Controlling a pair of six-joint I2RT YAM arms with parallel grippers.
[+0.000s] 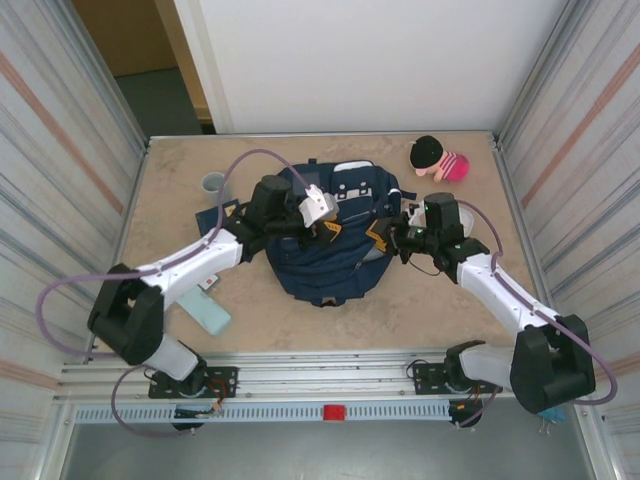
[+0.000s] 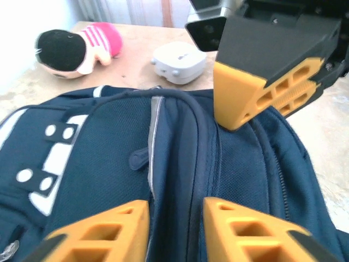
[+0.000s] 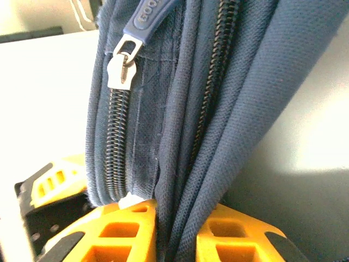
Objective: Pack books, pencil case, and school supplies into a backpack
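The navy backpack (image 1: 335,262) lies flat in the middle of the table, its white-marked front pocket (image 2: 49,164) facing up. My left gripper (image 1: 325,232) hovers low over the bag's top, open, with its orange fingers (image 2: 103,232) either side of a zipper ridge. My right gripper (image 1: 388,238) is at the bag's right edge, closing on a fold of backpack fabric (image 3: 180,180) beside a closed zipper with a silver pull (image 3: 121,68). The pale teal pencil case (image 1: 210,312) lies at the near left, partly under my left arm. The book is partly in view at the left, under my left arm.
A plush doll with black hair and a pink striped body (image 1: 438,158) lies at the far right. A grey cup (image 1: 213,183) stands at the far left. A small white device (image 2: 179,61) sits on the table beyond the backpack. Striped walls close in both sides.
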